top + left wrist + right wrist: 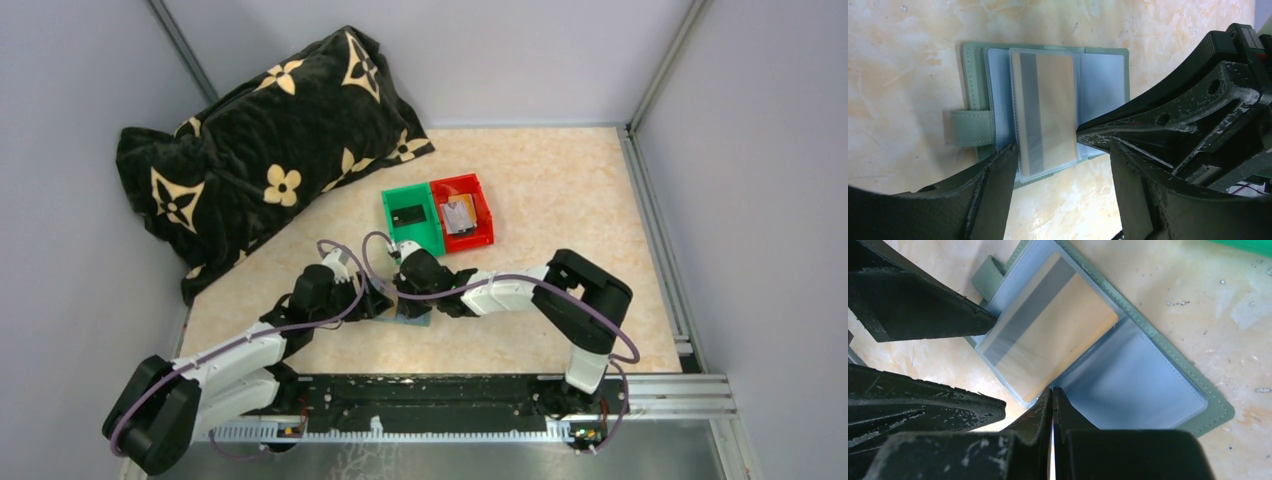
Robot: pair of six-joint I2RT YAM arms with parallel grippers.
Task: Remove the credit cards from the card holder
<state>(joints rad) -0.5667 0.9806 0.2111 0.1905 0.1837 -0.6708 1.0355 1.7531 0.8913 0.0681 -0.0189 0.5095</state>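
As card holder [1143, 385] lies open, gold card [1053, 340] sleeved — right pincer [1052, 390] closed

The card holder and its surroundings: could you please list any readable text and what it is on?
No readable text anywhere.
Gold card in the card holder: only a grey stripe.
Green bin and red bin contents: too small to read.
Pillow: flower motifs, no letters.
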